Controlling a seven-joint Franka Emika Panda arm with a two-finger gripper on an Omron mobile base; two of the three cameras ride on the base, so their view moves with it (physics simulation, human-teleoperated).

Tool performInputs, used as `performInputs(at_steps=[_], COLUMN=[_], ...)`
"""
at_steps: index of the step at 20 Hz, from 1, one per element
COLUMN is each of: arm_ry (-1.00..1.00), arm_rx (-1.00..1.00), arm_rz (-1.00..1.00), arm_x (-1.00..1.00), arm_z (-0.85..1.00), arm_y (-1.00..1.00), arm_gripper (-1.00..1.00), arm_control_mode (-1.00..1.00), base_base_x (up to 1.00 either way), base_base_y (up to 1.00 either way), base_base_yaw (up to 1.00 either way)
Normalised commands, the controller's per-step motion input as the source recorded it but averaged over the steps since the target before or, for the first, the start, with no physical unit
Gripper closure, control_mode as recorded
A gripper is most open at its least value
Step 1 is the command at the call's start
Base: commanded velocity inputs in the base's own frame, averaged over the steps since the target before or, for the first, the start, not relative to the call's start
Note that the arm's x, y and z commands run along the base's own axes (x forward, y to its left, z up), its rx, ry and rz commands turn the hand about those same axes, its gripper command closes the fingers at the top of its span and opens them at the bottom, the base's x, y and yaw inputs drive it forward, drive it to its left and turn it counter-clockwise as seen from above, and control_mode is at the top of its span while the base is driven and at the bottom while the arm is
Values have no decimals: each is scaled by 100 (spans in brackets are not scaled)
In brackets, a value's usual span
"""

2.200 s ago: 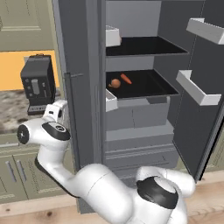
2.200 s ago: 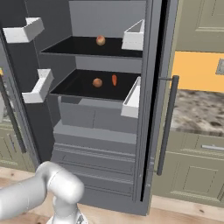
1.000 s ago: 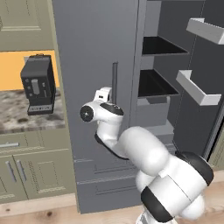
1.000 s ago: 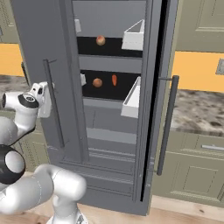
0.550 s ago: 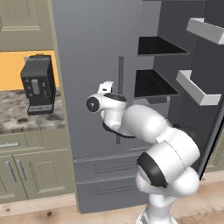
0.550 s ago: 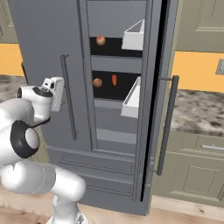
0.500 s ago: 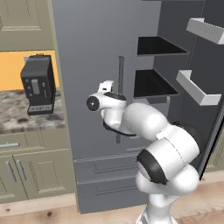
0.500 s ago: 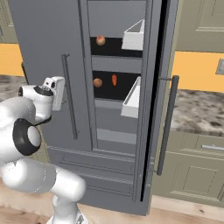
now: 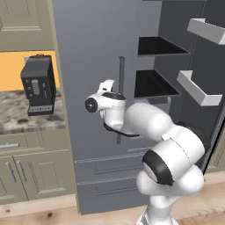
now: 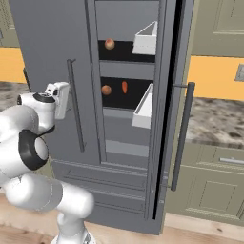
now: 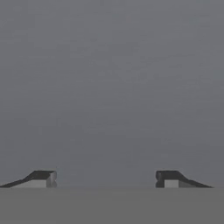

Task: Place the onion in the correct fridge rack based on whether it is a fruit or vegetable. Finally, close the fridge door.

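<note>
Here, in your left base view, the arm bends across the grey fridge door (image 9: 88,66), its hand just left of the vertical door handle (image 9: 121,88); a black coffee machine (image 9: 38,83) sits on the counter left of that door.

In your right base view, the left door is shut, and through the open right half you see the onion (image 10: 106,90) on the lower rack, just left of an orange carrot (image 10: 125,87); another round fruit (image 10: 109,44) lies on the rack above.

In your hand view, the gripper (image 11: 106,179) faces flat grey door, fingertips (image 11: 41,178) spread wide apart, holding nothing
</note>
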Motion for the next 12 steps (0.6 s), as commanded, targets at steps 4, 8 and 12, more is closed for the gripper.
performInputs(at_steps=[4, 8, 12], arm_ry=[-9, -5, 1], arm_rx=[0, 8, 38], arm_rz=[0, 5, -11], arm_x=[-100, -100, -100], arm_z=[0, 0, 55], arm_y=[22, 19, -13], arm_gripper=[-100, -100, -100], arm_control_mode=[-100, -100, -100], base_base_x=[0, 0, 0], base_base_y=[0, 0, 0], base_base_yaw=[0, 0, 0])
